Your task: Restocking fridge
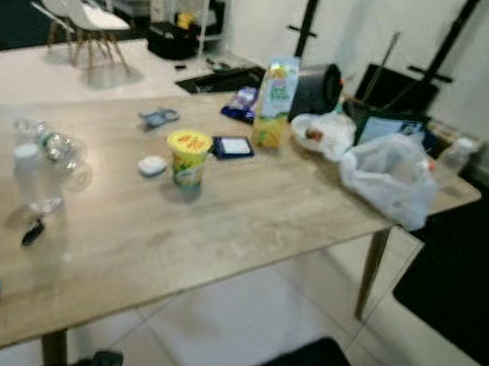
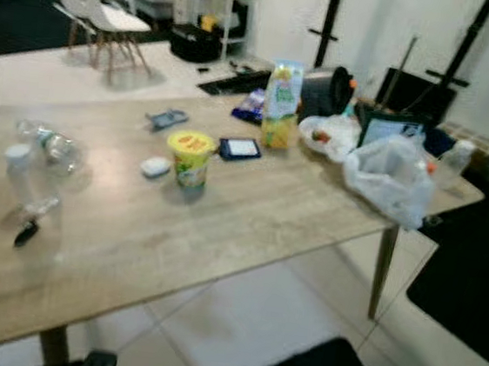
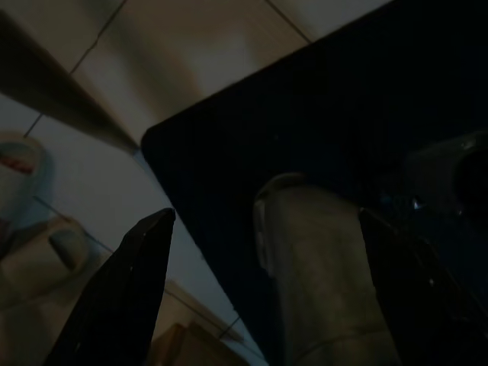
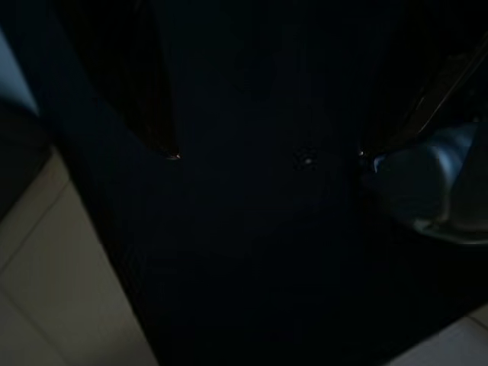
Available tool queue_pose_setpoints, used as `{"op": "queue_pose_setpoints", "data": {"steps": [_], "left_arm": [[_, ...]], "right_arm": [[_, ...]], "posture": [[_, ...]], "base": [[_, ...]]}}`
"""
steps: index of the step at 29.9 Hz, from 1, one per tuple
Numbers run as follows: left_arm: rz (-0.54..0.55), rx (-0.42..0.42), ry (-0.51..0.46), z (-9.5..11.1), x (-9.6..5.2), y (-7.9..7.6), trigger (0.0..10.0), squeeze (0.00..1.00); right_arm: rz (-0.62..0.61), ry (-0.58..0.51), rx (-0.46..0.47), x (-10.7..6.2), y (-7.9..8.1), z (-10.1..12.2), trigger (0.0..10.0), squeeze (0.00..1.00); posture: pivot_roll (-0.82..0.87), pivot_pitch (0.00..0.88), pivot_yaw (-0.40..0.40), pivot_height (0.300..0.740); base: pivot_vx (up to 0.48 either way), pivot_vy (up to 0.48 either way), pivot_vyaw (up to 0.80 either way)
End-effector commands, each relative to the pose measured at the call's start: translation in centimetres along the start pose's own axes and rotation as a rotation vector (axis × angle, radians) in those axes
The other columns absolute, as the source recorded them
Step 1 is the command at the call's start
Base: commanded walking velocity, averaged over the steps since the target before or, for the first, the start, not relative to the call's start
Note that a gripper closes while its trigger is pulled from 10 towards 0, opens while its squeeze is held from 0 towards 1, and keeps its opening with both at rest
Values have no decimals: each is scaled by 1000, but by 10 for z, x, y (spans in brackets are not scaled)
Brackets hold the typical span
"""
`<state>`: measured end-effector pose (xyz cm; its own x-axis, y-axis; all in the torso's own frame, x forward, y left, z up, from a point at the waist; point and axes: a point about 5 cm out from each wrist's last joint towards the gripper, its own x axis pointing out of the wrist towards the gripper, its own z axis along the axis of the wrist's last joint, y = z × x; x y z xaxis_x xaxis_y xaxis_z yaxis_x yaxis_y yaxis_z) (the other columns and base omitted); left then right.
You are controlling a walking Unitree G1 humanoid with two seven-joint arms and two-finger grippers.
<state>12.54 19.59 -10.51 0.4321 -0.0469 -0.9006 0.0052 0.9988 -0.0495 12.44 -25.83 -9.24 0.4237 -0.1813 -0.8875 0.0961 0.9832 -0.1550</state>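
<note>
Two grocery items stand out on the bench [image 1: 249, 218] ahead of us: one yellow-lidded tub [image 1: 188, 157] near the middle and one tall juice carton [image 1: 276, 101] behind it, toward the far edge. Both stand upright, long axis vertical, and they are well apart from each other. We also count one clear bottle [image 1: 32, 176] standing at our left, one crumpled bottle [image 1: 54, 143] lying just behind it, one white plastic bag [image 1: 391, 177] at the right end, one small white disc [image 1: 152, 165] just beside the tub, and one dark phone-like slab [image 1: 232, 147] between tub and carton.

Our arms hang low. The left gripper [image 3: 267, 259] has its fingers [image 3: 122, 293] spread wide and empty, over floor tiles and a dark mat. The right gripper [image 4: 267, 156] is in deep shade, its fingers also apart with nothing between them.

We judge the tub lies forward and above both, slightly left of centre, so our left arm seems nearer to it.
</note>
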Motion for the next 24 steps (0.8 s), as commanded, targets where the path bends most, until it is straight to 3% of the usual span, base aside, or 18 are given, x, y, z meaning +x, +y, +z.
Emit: {"op": "queue_pose_setpoints", "data": {"steps": [1, 24], "left_arm": [[-4, -3, -8, 4, 1, -1, 10000, 0], [-7, -22, 2, 1, 1, -2, 10000, 0]], "right_arm": [[-9, 0, 5, -1, -5, 0, 10000, 0], [-18, 16, -1, -1, -9, 1, 10000, 0]], "posture": [[87, 0, -19, 740], [87, 0, -20, 740]], "base": [[0, 0, -769], [0, 0, -782]]}}
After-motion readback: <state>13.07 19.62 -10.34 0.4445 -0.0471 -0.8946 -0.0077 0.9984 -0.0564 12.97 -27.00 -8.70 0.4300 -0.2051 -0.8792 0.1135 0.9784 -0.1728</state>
